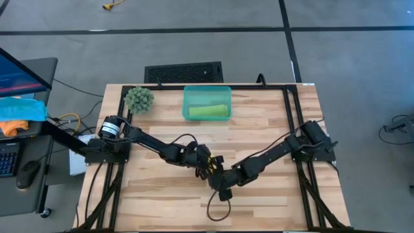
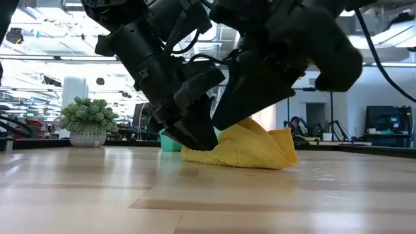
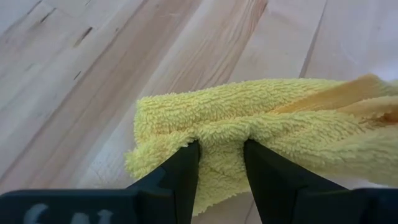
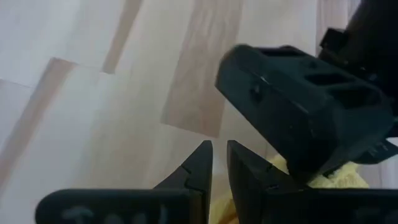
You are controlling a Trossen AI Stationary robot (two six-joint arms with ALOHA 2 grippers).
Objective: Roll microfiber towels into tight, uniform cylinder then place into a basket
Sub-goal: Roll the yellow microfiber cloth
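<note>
Yellow towel (image 3: 261, 130) bunched, lying flat lengthwise

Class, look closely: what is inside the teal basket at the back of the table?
Inside the basket lies one rolled lime green towel, seen from above. Whatever might sit beneath that roll is covered. In the low view, the arms and yellow towel hide nearly all the basket.

A round green spiky plant ball (image 1: 139, 99) sits near the far left corner of the wooden worktop (image 1: 259, 126); from table height it shows in a pale pot (image 2: 88, 137). Off the worktop's left edge stands a side desk (image 1: 29, 139) carrying a blue cloth (image 1: 22, 107), an orange cloth (image 1: 13, 127), a keyboard (image 1: 8, 158) and a mouse (image 1: 28, 173). A black floor grille (image 1: 183, 72) lies beyond the far edge.
</note>
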